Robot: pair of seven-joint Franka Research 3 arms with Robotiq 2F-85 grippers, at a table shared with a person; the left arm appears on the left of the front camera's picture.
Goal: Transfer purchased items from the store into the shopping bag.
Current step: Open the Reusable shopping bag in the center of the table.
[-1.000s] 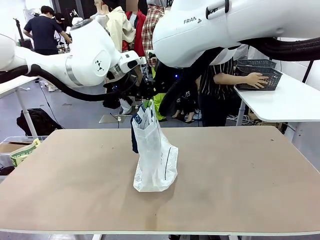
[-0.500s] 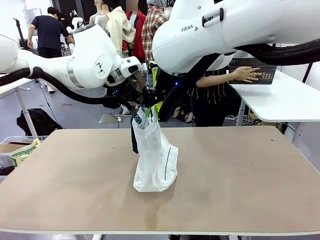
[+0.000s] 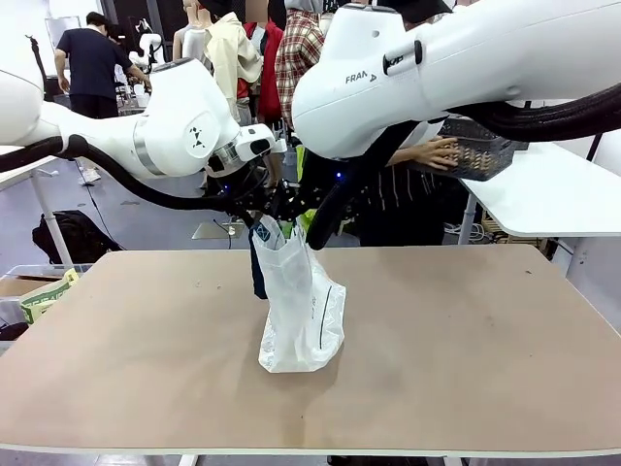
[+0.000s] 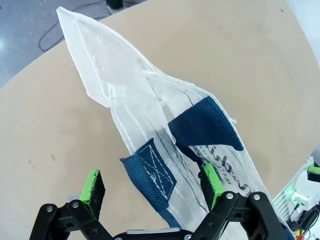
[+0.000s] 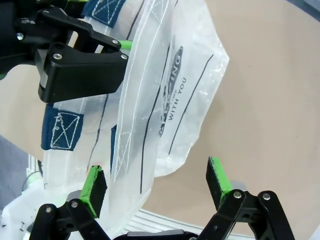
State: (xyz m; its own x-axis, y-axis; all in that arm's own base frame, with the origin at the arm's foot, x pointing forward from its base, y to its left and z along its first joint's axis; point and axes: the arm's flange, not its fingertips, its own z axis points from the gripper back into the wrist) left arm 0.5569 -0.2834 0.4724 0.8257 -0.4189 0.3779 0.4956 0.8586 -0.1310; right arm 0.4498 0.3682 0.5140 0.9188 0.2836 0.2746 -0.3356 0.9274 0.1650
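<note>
Under the shopping bag (image 3: 301,301) lies the brown table (image 3: 466,330), the bag upright near its middle. At the bag's rim the left gripper (image 4: 152,185) and right gripper (image 5: 156,182) both gape, plastic between their pads, unclamped. Beyond the bag, a lattice basket (image 3: 480,155) sits in a person's hand (image 3: 432,153).

translucent white bag (image 3: 299,309) w/ black print, dark blue rim patches; tan table (image 3: 466,330); green pads (image 4: 93,185).

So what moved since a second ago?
The person lifted the dark grey lattice plastic basket off the white side table. The white left arm and right arm dipped slightly toward the translucent white plastic bag. The bag stayed standing in place; the left gripper and right gripper stayed open.
</note>
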